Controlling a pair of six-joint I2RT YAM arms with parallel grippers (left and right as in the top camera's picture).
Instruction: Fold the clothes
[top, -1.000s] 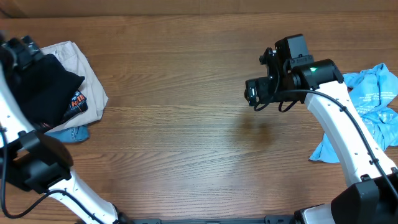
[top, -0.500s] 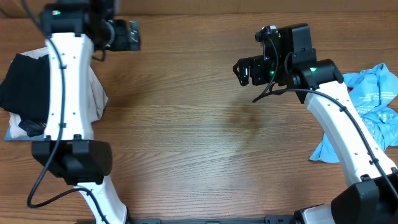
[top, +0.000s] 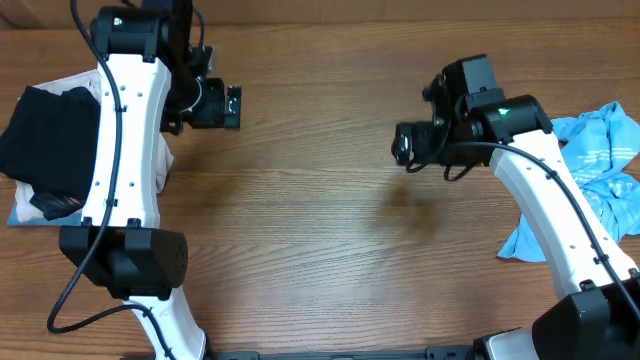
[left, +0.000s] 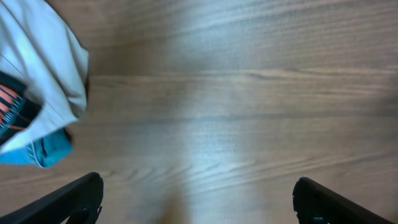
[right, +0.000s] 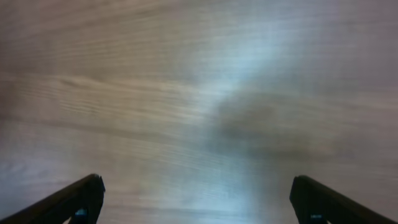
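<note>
The clothes are in view. My left gripper (top: 230, 105) hangs open over bare wood just right of the pile at the table's left edge. In the left wrist view its fingers (left: 78, 199) stand wide apart with nothing between them, and the gripper (left: 198, 196) is above the table. My right gripper (top: 403, 148) is open over the middle right of the table. The right wrist view shows the gripper (right: 196, 196) over bare wood, nothing between its fingers (right: 81, 196).
At the left edge a black jersey (top: 45, 140) with orange-and-white print lies on a cream-white garment (top: 160, 150), with a bit of blue fabric (top: 20, 212) under them. This pile also shows as the cream-white garment (left: 43, 68). A light blue tee (top: 600, 165) lies crumpled at the right edge.
My left arm has swung from over the left pile out across the table, its gripper now right of the pile. The right gripper rose toward the far side and came back.
</note>
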